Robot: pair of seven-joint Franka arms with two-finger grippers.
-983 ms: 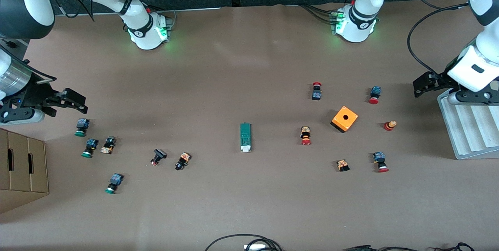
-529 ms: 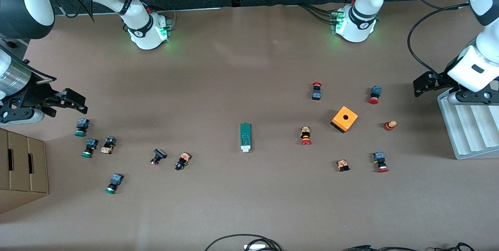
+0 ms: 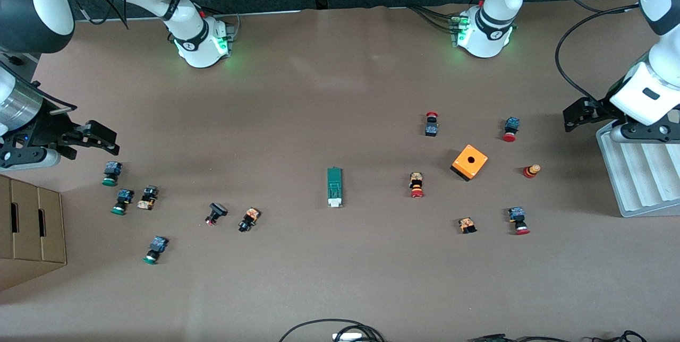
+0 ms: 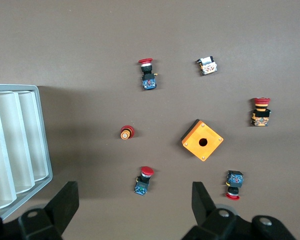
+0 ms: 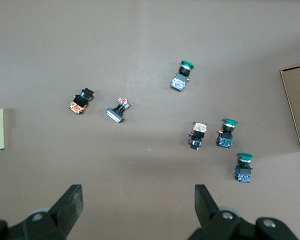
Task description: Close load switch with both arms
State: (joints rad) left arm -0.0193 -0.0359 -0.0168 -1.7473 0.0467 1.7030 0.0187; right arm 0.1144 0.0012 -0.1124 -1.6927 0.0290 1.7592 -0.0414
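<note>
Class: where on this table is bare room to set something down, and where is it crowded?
Bare: the stretch between the load switch and the arm bases; also between switch and camera edge. Crowded: red buttons around the orange box; green buttons by the cardboard box.

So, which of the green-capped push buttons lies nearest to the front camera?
The green push button lying alone, lowest in the front view; the other two lie farther up.

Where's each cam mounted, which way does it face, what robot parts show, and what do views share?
Front: high across the table, facing both bases; sees load switch, both arms.
Left wrist: looks down past open left gripper at orange box, tray.
Right wrist: looks down past open right gripper at green buttons, cardboard box.
Shared: front and right wrist both show the load switch.
</note>
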